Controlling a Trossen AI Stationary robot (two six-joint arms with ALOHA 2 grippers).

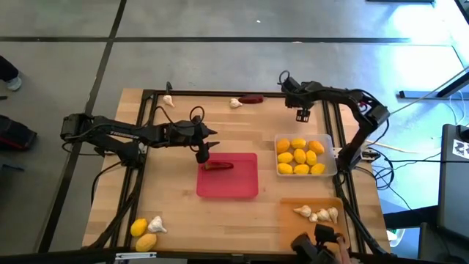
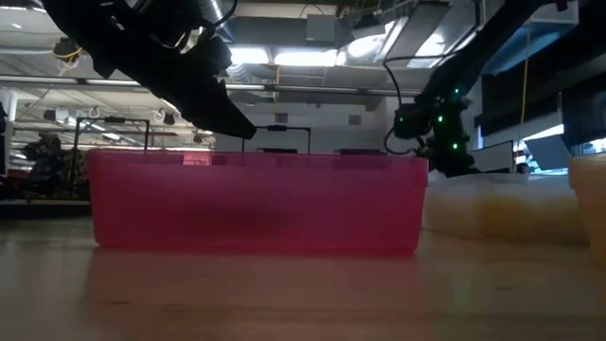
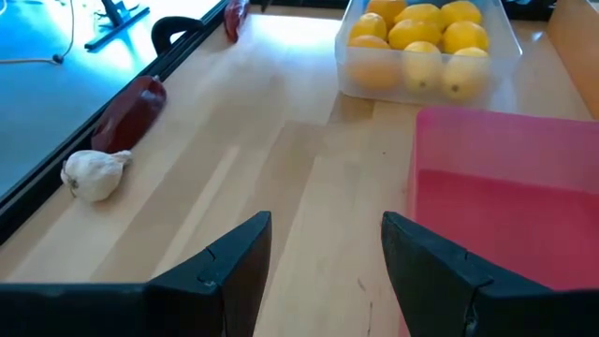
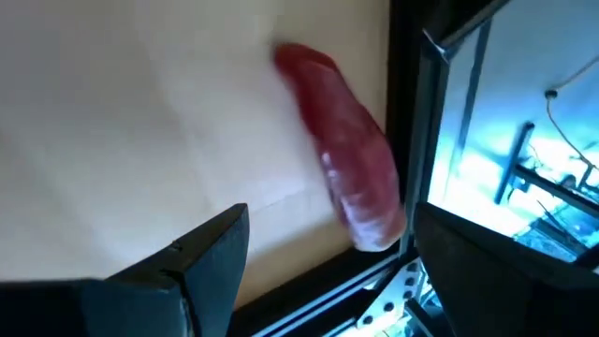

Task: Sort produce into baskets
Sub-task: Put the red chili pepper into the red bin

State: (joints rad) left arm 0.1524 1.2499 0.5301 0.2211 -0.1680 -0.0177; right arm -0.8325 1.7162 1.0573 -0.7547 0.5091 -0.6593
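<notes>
Left tool (image 1: pixel 203 155) hangs open at the red tray's (image 1: pixel 242 189) far-left corner.

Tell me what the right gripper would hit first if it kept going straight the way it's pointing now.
Most likely the red chili pepper lying by the table's far edge: the right wrist view shows it straight ahead of the right gripper, whose jaws stand open. Depth is unclear, so the bare wooden table might come first.

Mid tray (image 1: pixel 245 189) w/ chili (image 1: pixel 218 166) inside, lemon tray (image 1: pixel 331 157) to its right, garlic tray (image 1: pixel 287 218) front-right
</notes>
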